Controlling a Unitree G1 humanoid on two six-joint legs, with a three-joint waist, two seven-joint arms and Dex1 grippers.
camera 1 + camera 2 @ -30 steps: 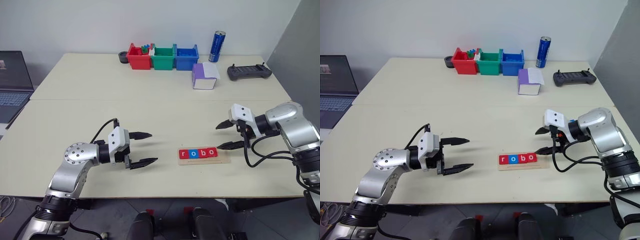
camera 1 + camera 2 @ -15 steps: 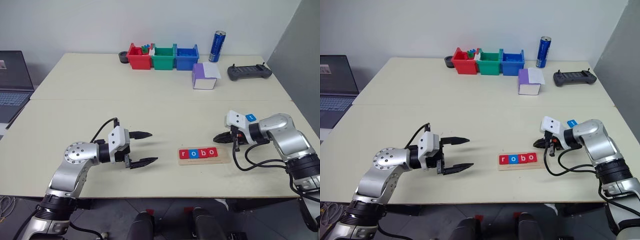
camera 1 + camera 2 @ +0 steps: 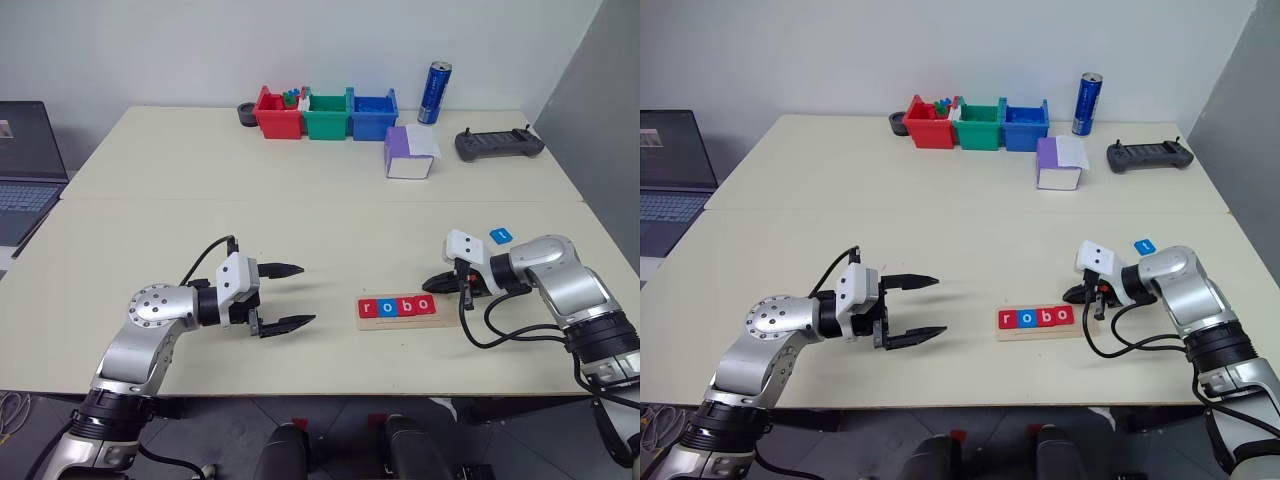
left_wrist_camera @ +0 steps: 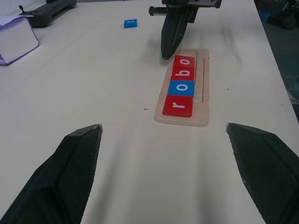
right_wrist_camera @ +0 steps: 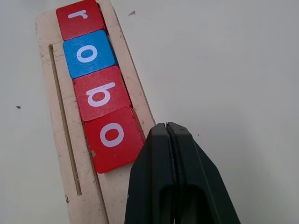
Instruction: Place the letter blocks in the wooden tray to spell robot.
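Nearest to me, my left gripper (image 3: 290, 296) hangs over the front of the worktop (image 3: 300, 215) with its fingers spread wide and nothing between them, aimed across toward the right.

Just past it and to the right lies the wooden tray (image 3: 408, 319), flat on the worktop, its long axis running left to right across my view. Four letter blocks (image 3: 398, 306) sit in it edge to edge, reading r, o, b, o from left to right: red, blue, red, red. The letters stand upright toward me. The right end of the tray is bare wood, with room for one more tile.

My right gripper (image 3: 431, 281) is at that right end, fingers pressed tight together with nothing held, tips low just beside the last red o block; from the wrist view I see them over the tray's edge, but I cannot tell whether they touch it.

Behind the right arm a lone blue letter block (image 3: 501, 235) lies on the worktop, well apart from the tray.

Farther back sit a purple-and-white box (image 3: 408, 153), a dark handheld controller (image 3: 498, 144), a row of red, green and blue bins (image 3: 325, 113), and a blue can (image 3: 434, 93).
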